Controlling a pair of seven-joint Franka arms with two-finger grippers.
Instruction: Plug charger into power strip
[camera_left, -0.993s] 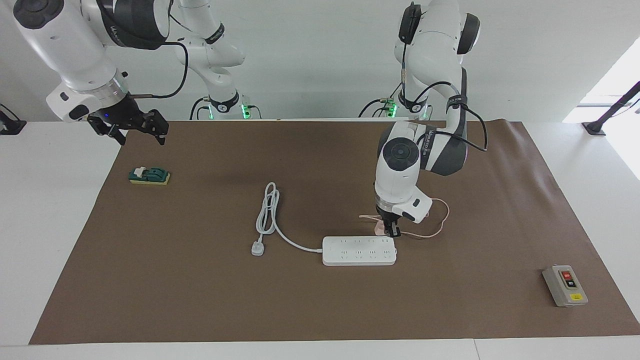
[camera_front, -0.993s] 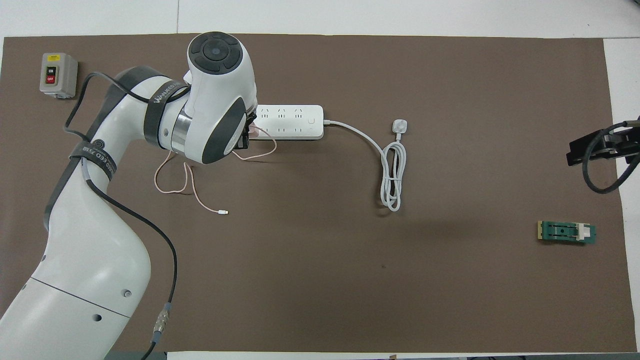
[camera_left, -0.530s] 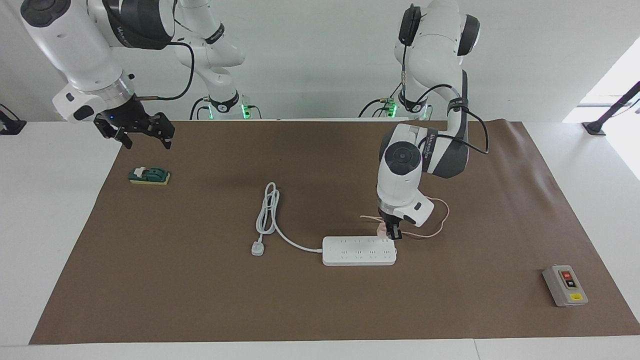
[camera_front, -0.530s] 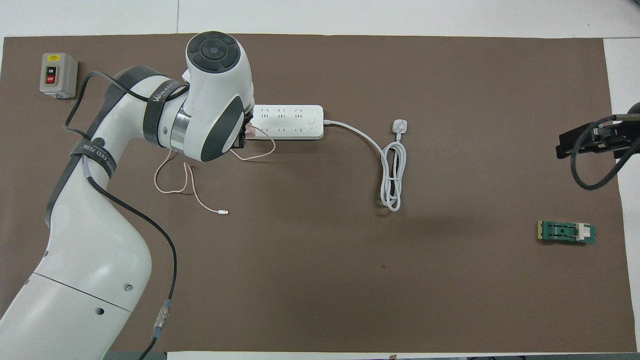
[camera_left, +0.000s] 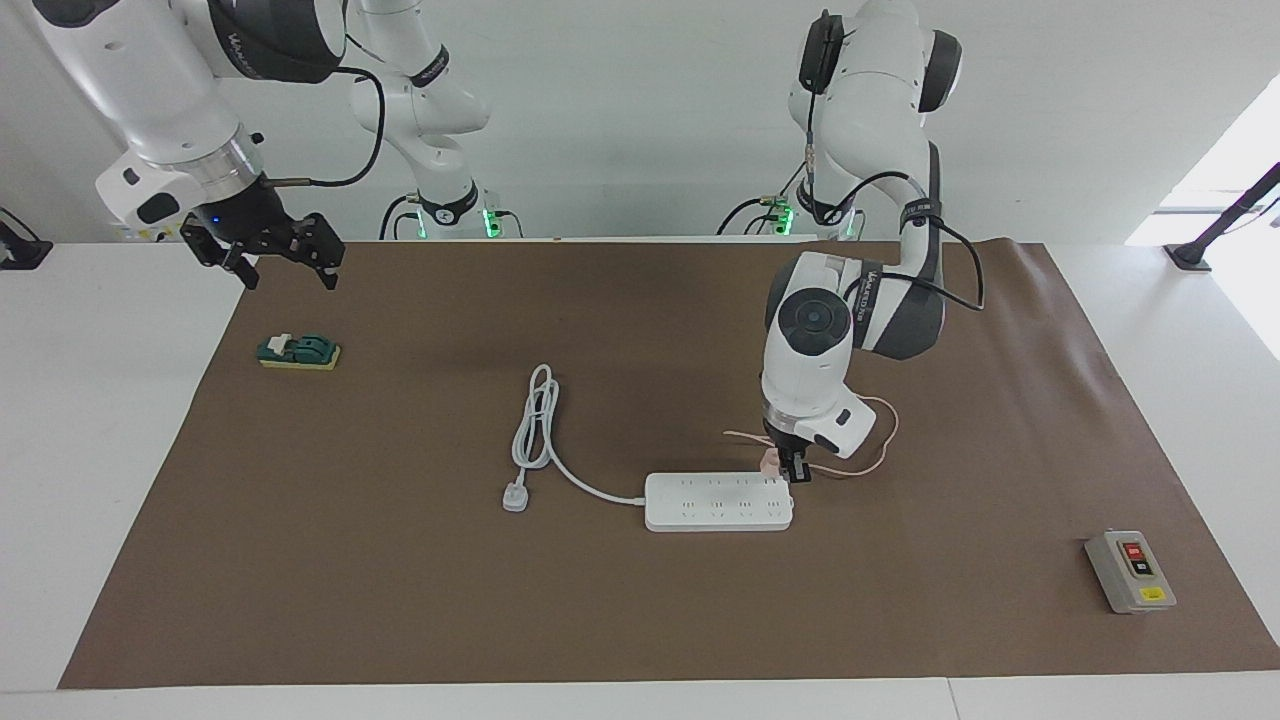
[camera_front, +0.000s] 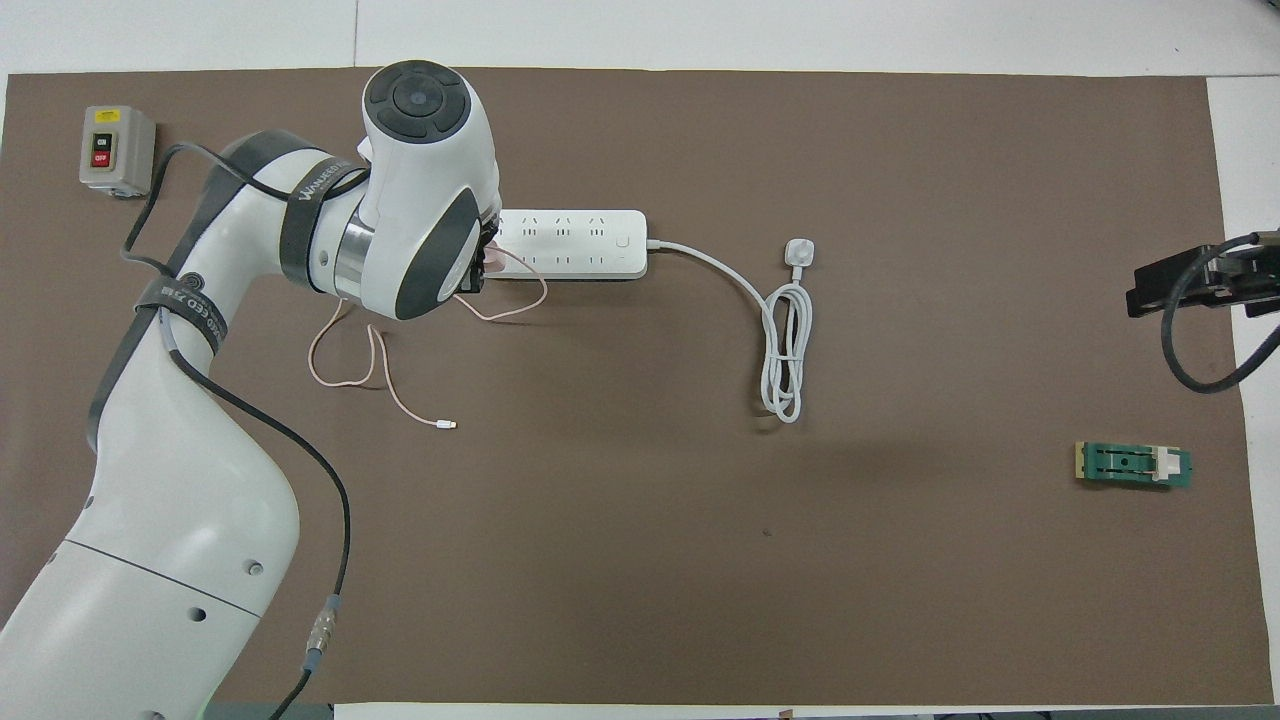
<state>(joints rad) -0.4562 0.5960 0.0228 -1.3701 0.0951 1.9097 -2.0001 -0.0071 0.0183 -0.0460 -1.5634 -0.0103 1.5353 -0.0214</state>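
Observation:
The power strip lies flat in the middle of the brown mat, its thick white cord leading toward the right arm's end. My left gripper points down at the strip's end toward the left arm, shut on the small pink charger. The charger sits at the strip's edge nearer the robots; whether it touches I cannot tell. Its thin pink cable trails in loops on the mat. In the overhead view the left arm hides most of the charger. My right gripper hangs open over the mat's corner.
A grey box with red and black buttons stands at the left arm's end. A green block lies below the right gripper. The strip's coiled cord and white plug lie beside it.
The left gripper has shifted slightly toward the strip's end, carrying the charger with it. The right gripper has swayed a little above the mat's corner, still open.

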